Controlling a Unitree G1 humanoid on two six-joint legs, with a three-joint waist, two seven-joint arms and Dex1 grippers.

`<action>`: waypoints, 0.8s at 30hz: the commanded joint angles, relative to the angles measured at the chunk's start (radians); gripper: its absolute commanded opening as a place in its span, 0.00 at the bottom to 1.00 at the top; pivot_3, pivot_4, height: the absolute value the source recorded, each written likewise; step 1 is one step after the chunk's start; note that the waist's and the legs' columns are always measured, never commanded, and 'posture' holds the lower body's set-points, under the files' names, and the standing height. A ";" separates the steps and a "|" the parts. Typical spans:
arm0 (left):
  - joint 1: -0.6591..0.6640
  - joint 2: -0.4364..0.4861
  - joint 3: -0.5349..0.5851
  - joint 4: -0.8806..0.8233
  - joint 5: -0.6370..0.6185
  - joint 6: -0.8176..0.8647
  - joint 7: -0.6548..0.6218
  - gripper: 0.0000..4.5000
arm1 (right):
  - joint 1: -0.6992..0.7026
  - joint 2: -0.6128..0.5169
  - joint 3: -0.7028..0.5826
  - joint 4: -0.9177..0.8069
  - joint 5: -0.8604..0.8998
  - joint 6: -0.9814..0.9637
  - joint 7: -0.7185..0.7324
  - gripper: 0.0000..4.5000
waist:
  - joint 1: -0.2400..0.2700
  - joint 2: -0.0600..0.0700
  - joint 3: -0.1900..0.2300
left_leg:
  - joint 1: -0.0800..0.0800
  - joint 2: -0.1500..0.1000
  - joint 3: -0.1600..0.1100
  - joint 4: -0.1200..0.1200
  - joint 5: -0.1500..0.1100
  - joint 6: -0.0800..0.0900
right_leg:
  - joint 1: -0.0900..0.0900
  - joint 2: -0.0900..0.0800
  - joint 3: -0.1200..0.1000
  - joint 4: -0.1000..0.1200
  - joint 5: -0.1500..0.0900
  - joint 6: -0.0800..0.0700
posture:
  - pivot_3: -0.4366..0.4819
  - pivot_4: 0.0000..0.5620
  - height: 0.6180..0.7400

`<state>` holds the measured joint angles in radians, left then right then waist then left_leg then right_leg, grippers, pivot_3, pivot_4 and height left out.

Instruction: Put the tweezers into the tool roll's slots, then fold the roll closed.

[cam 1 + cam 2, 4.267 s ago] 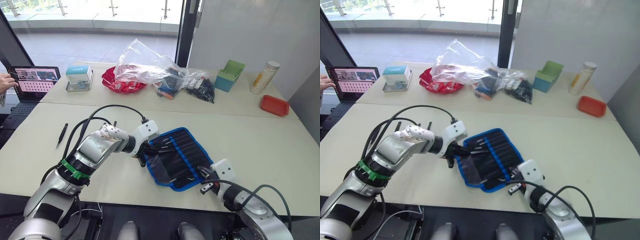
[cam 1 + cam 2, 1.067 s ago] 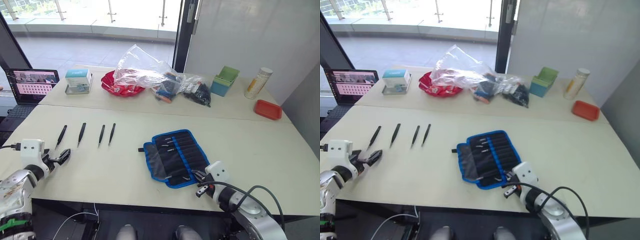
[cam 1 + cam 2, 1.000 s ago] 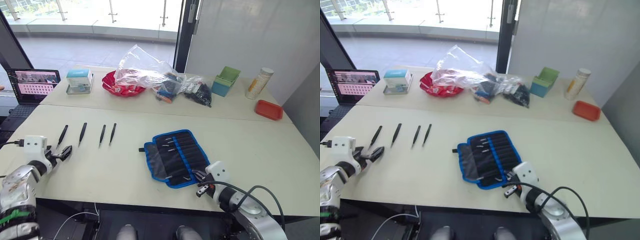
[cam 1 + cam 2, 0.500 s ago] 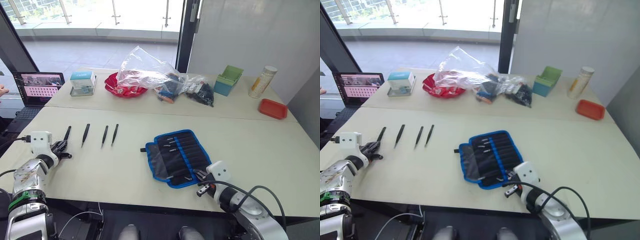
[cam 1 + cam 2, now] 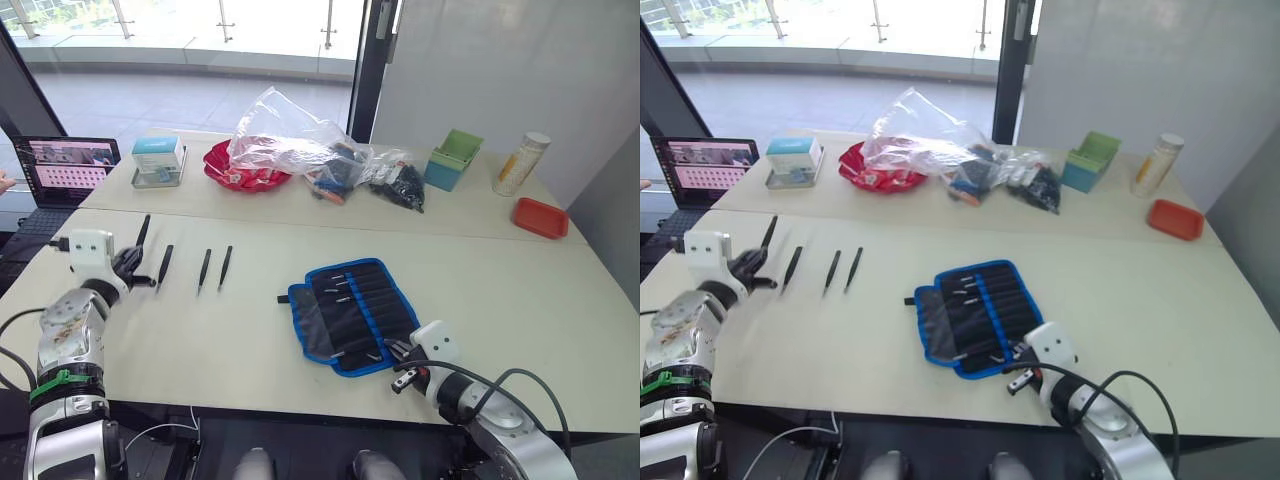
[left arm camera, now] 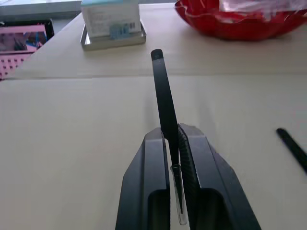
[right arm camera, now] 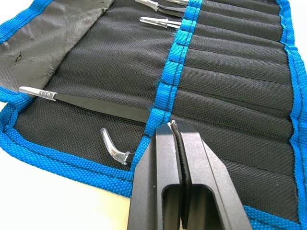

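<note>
My left gripper [image 5: 130,268] is shut on one black tweezers [image 5: 143,230] near the table's left edge, and its blunt end sticks up past the fingers [image 6: 152,158]. Three more tweezers [image 5: 204,270] lie side by side on the table just to the right of it. The tool roll [image 5: 350,312] lies open in the middle, black with blue binding. Several tweezers with clear tip caps [image 7: 96,103] sit in its slots [image 7: 230,72]. My right gripper [image 5: 393,350] is shut at the roll's near right corner, its tips [image 7: 173,125] against the blue centre binding.
Along the far side stand a laptop [image 5: 70,165], a small box [image 5: 157,157], a red bowl [image 5: 240,172], clear plastic bags [image 5: 300,140], a green container [image 5: 452,157], a bottle [image 5: 520,160] and a red tray [image 5: 540,218]. A person's hand [image 5: 5,183] shows at the far left.
My left gripper has closed on the leftmost tweezers and lifted it off the table, moving away from the near edge. The right gripper and the roll have stayed put.
</note>
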<state>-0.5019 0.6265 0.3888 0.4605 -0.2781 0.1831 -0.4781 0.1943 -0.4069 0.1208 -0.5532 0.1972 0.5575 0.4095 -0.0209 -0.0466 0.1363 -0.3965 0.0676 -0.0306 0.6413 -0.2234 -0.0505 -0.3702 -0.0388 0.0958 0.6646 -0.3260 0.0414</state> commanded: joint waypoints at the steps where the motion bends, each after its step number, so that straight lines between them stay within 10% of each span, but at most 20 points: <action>1: -0.005 -0.017 -0.109 -0.279 -0.059 0.147 -0.066 0.01 | 0.004 -0.001 0.031 0.024 -0.010 0.047 -0.005 0.00 | 0.000 0.000 0.000 | 0.000 0.000 0.000 0.000 0.000 0.000 | 0.000 0.000 0.000 0.000 0.000 0.000 | 0.48 0.27 0.86; 9: -0.004 0.026 -0.408 -0.676 -0.265 0.543 -0.356 0.01 | -0.010 0.017 0.056 0.030 -0.026 0.062 -0.027 0.00 | -0.028 0.006 0.004 | 0.001 0.000 0.000 0.000 0.000 0.000 | 0.000 0.001 0.001 -0.001 0.000 0.000 | 0.48 0.27 0.86; 24: -0.233 0.124 -0.803 -0.626 -0.047 0.680 -0.540 0.01 | 0.029 0.053 0.073 0.025 -0.048 0.034 -0.072 0.00 | -0.025 0.008 0.008 | 0.000 0.000 0.000 0.000 0.000 0.000 | -0.001 0.003 0.002 -0.001 -0.001 0.000 | 0.48 0.27 0.86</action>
<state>-0.7137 0.7541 -0.4090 -0.1428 -0.3405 0.8577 -1.0052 0.2007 -0.3540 0.1583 -0.5643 0.1661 0.5693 0.3426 -0.0461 -0.0389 0.1439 -0.3970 0.0681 -0.0309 0.6412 -0.2233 -0.0502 -0.3712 -0.0356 0.0983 0.6633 -0.3269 0.0416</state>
